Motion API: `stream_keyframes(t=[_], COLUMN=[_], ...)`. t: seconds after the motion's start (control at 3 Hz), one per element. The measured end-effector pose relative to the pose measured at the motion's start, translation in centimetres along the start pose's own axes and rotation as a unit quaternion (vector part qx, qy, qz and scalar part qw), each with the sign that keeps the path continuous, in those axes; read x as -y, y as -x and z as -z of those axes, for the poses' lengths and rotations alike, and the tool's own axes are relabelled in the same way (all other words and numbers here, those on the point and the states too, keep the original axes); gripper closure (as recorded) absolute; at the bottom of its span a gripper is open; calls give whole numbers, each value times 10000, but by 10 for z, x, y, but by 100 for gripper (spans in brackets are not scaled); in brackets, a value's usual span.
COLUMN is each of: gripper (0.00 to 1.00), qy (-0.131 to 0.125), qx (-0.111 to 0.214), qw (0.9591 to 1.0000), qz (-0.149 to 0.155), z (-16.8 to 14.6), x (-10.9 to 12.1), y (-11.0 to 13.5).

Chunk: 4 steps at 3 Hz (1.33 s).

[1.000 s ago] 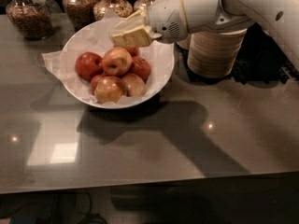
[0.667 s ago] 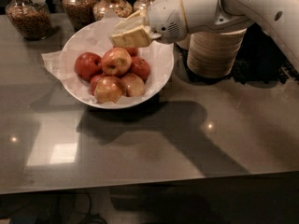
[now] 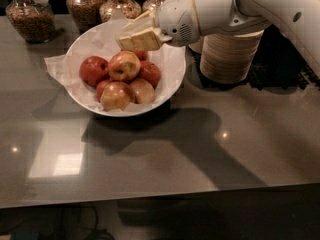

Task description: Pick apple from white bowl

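The white bowl (image 3: 172, 76), lined with crinkled white paper, stands on the grey table at the back left of centre. It holds several apples in a pile. The apple (image 3: 124, 65), red mottled with golden patches, lies on top of the pile, with dark-red apples (image 3: 93, 70) beside it and a duller golden one (image 3: 116, 95) at the front. My gripper (image 3: 139, 35), cream-coloured, hovers just above the bowl's far side, slightly up and right of the apple and apart from it. It holds nothing that I can see.
A stack of off-white paper bowls (image 3: 230, 54) stands right of the white bowl, under my arm (image 3: 260, 9). Glass jars of nuts and grains (image 3: 34, 16) line the back edge. Dark objects (image 3: 290, 69) lie at the far right. The table's front edge (image 3: 160, 196) runs along the bottom.
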<state>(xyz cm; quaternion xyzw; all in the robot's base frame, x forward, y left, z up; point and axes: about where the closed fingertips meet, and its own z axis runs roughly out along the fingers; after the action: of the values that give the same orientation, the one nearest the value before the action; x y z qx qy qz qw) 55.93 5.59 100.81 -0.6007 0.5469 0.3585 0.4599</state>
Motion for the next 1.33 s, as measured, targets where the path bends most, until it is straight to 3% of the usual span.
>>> stream_keyframes(t=[0.33, 0.67, 1.0, 1.33], gripper=[11, 7, 24, 30], qy=[71, 46, -7, -51], qx=[-101, -223, -296, -328], qw=[9999, 9997, 9994, 9993], qz=[-30, -105, -166, -187], z=[-13, -19, -21, -20], x=[8, 16, 21, 23], y=[-10, -24, -35, -39])
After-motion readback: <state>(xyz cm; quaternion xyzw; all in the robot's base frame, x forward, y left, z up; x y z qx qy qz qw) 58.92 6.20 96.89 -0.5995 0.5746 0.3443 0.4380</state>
